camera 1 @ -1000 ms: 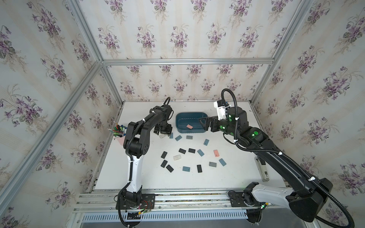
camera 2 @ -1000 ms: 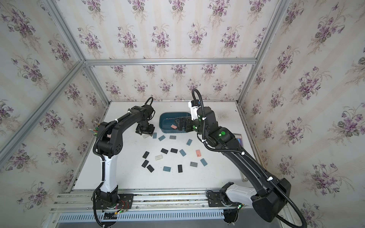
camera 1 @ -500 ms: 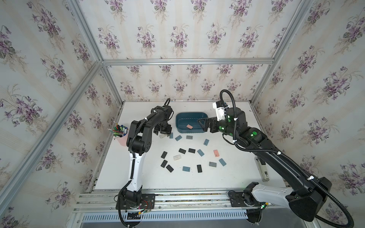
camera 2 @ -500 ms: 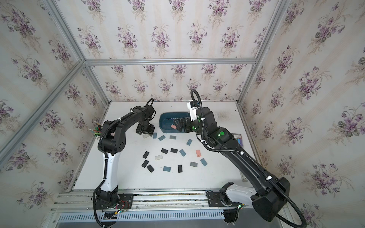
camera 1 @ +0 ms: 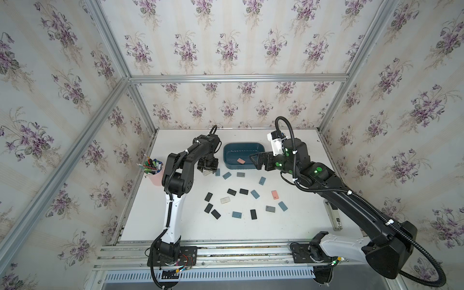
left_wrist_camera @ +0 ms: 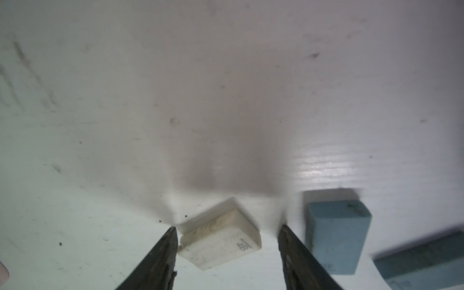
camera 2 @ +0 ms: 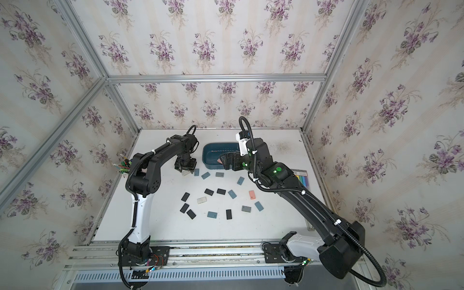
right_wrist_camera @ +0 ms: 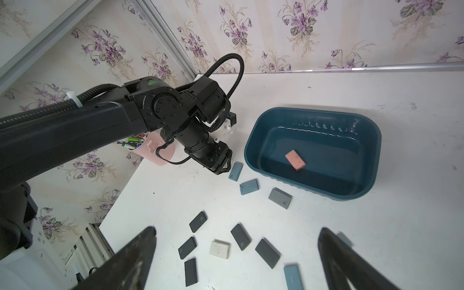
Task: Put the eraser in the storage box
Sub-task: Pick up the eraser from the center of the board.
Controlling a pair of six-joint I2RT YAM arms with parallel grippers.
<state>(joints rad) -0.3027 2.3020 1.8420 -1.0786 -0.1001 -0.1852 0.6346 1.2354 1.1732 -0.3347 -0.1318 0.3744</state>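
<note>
A scuffed white rectangular rubber eraser lies flat between the open left jaws, one tip at its corner, a dusty-blue block eraser just outside them. The right jaws gape empty, facing the dark teal plastic storage box. Smudged white tabletop; violet-flowered wallpaper all round.

Off-task items, as I see them. Pink pen cup stands upright at the table edge on my left, stuffed with coloured pens. White table is scuffed, with dark specks close under me. Strip of colour swatches lies flat at the edge on my right. Floral wallpaper covers every wall I can see, with aluminium frame bars along the joins.
</note>
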